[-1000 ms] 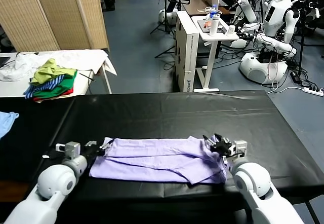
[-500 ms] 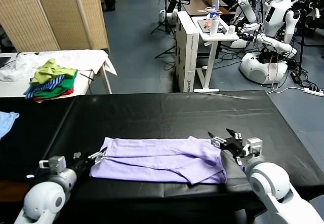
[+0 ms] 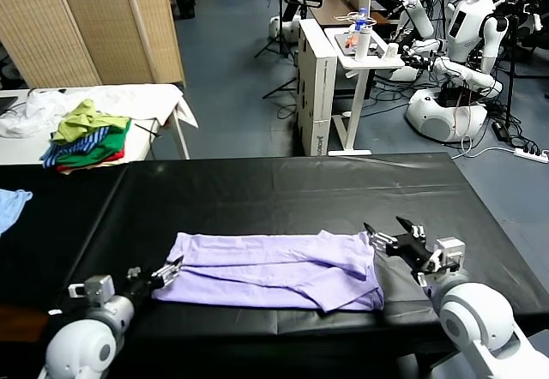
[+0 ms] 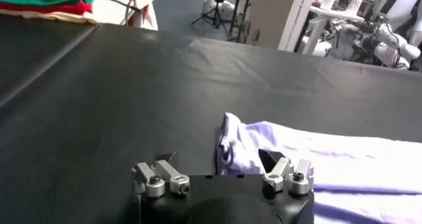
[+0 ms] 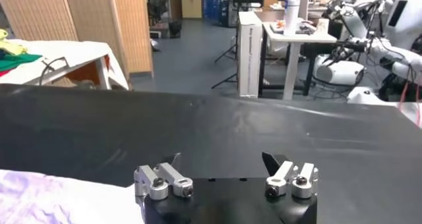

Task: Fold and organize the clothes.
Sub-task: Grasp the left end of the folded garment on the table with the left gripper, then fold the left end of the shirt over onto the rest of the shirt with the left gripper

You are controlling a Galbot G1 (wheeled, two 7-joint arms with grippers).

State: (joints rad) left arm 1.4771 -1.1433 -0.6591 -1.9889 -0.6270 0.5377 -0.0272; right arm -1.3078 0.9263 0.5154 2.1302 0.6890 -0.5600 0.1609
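Since a second earlier, both arms drawn back from the T-shirt (image 3: 273, 269): the left gripper (image 3: 168, 272), then hard against the shirt's left end, now at its near left corner and lower toward the near edge of the black surface (image 3: 283, 192); the right gripper (image 3: 396, 238), then over the shirt's right end, now just beside that end and clear of the cloth. Shirt itself barely shifted, flat in a long folded band on the near half of the surface, no print showing. Left jaws apart and holding nothing in the left wrist view (image 4: 221, 163), one tip over the crumpled corner of the shirt (image 4: 316, 159) and the other over bare surface, wider than a second ago. Right jaws wide apart and empty in the right wrist view (image 5: 224, 161), over bare black, with a strip of lavender at the side. Counted: one lavender shirt, two grippers, one black surface. Well beyond the shirt's left end, one heap of green, striped and red garments (image 3: 86, 136) on a white table (image 3: 163, 98); one scrap of pale blue cloth (image 3: 10, 205) at the far left. No brand, label or writing legible anywhere.
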